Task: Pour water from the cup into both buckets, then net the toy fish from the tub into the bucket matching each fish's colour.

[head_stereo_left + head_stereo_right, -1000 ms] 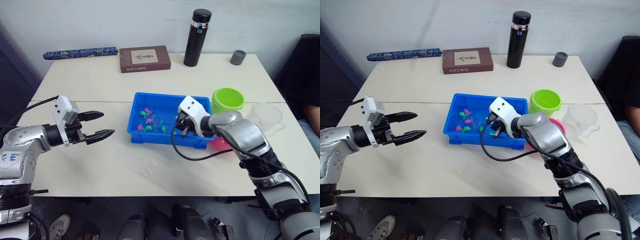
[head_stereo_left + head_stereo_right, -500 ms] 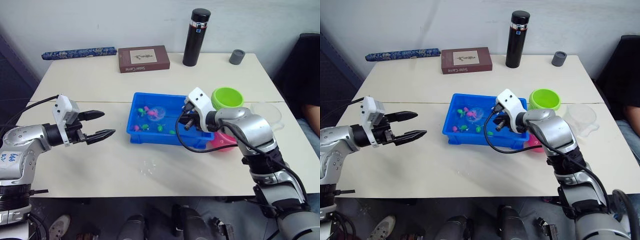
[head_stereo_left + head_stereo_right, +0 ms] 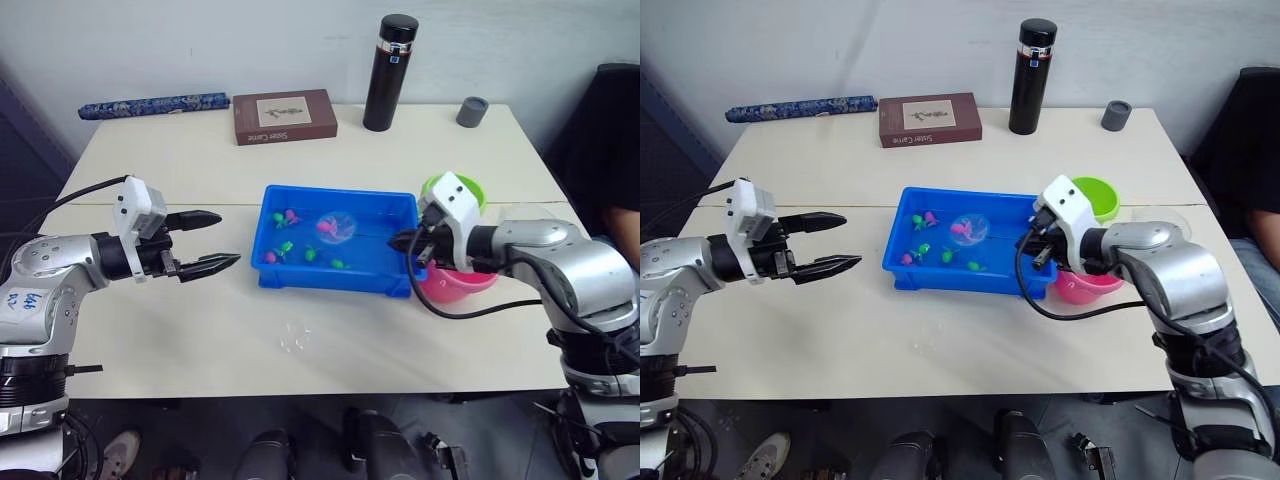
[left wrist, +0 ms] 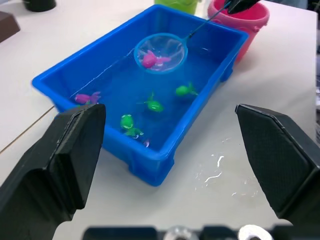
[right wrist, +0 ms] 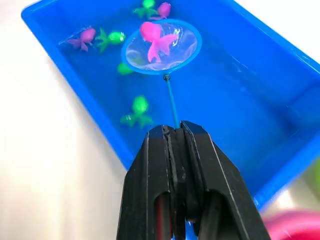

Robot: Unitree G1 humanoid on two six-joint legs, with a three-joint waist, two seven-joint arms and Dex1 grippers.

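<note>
Clamping the thin blue stick, the right gripper (image 5: 176,135) holds the light-blue-rimmed round net (image 5: 162,46), one pink toy fish (image 5: 156,38) inside, over the shallow bright blue tub (image 3: 300,283). Left gripper (image 3: 208,242) gapes empty. Pink bucket (image 3: 455,285) sits half hidden.

The whole surface (image 3: 300,350) is being looked down on from the head by both eye views. The tub (image 4: 165,145) is being viewed close-up from the left wrist, and closer still along the net (image 5: 162,46) from the right wrist; it's being shared by all four.
</note>
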